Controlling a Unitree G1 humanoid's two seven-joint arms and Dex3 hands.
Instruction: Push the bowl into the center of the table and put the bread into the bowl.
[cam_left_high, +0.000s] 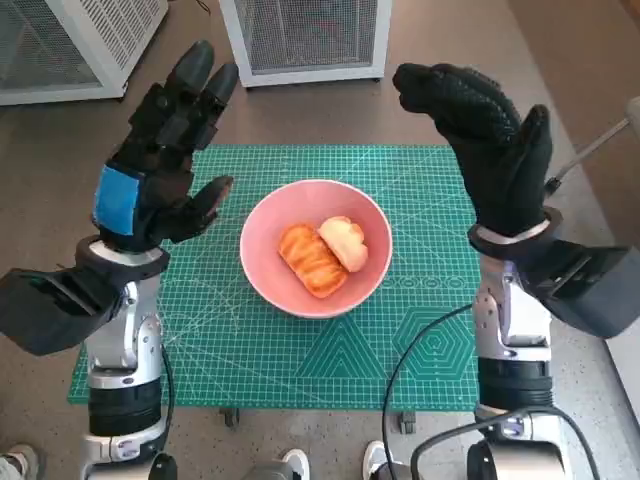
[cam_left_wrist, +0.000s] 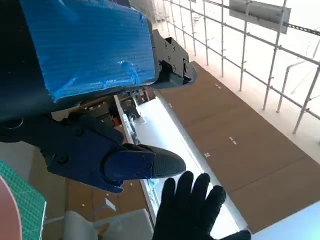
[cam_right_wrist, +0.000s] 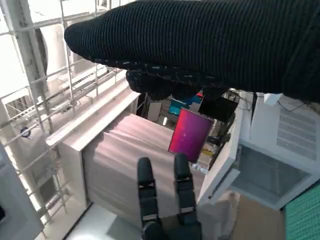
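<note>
**A:** Two pieces of bread (cam_left_high: 324, 252) in the pink bowl (cam_left_high: 268, 228), bowl sitting abt mid-table on the green cutting mat (cam_left_high: 420, 330). How'd you expect them to handle?

**B:** From my console: light and soft, I'd guess. The glazed, ridged golden-brown one looks flaky, could crumble if squeezed; the paler, rounder one beside it touches it. If I had to lift either, I'd pinch gently across the narrow sides, not the ends. Bowl looks rigid, smooth, prob. slides easily on the mat; I'd push low on its wall, not the rim.

**A:** Hands?

**B:** Both raised above the table, either side of the bowl, well apart from it. Left hand (cam_left_high: 160, 150): fingers spread, holding nothing. Right hand (cam_left_high: 490, 140): fingers loosely bent, also empty. I'd call the task done, judging by how things lie.
</note>
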